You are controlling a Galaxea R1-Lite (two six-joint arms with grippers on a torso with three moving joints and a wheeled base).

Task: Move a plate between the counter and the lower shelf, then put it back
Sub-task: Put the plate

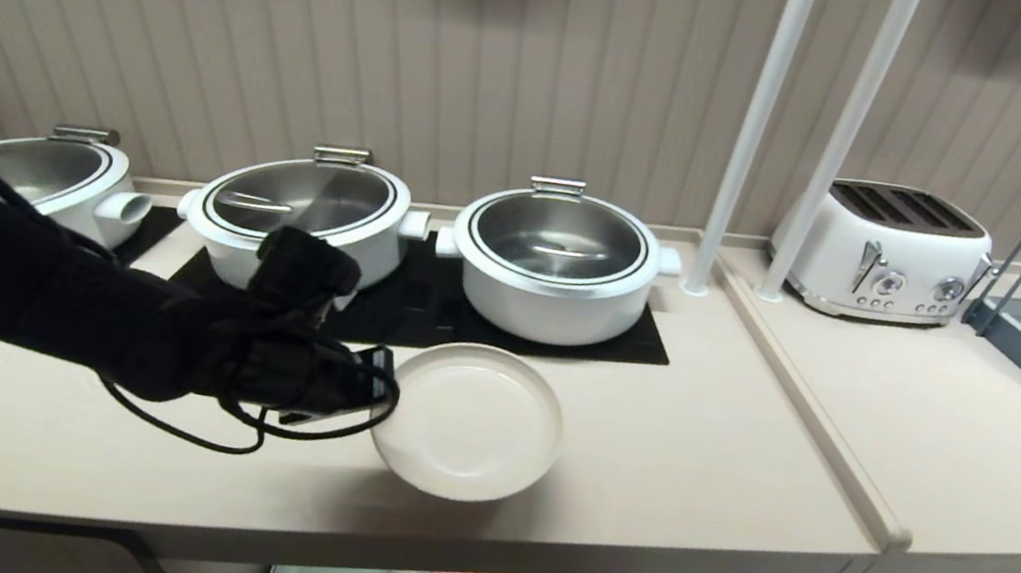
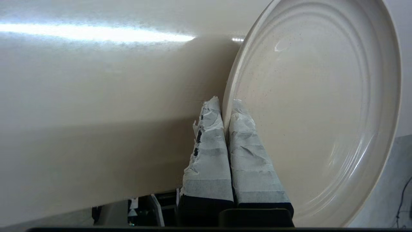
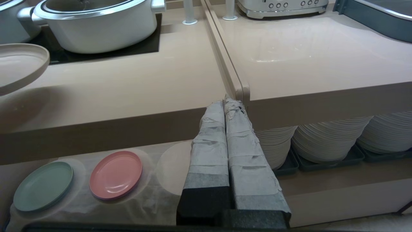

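My left gripper (image 1: 379, 386) (image 2: 225, 108) is shut on the rim of the cream-beige plate (image 1: 472, 421) (image 2: 318, 106), one taped finger on each side of the rim. The plate hangs tilted just above the counter (image 1: 675, 470) in front of the hob; its edge shows in the right wrist view too (image 3: 19, 64). The lower shelf (image 3: 96, 206), draped with a white gauzy cloth, lies below the counter's front edge. My right gripper (image 3: 229, 104) is shut with nothing in it, parked low in front of the shelf, out of the head view.
Three white pots (image 1: 554, 258) stand on black hob panels (image 1: 622, 342) behind the plate. A mint-green plate (image 3: 43, 186) and a pink plate (image 3: 116, 175) lie on the shelf cloth. Tall white plate stacks (image 3: 331, 138) fill the neighbouring bay. A white toaster (image 1: 885, 251) sits on the adjoining top.
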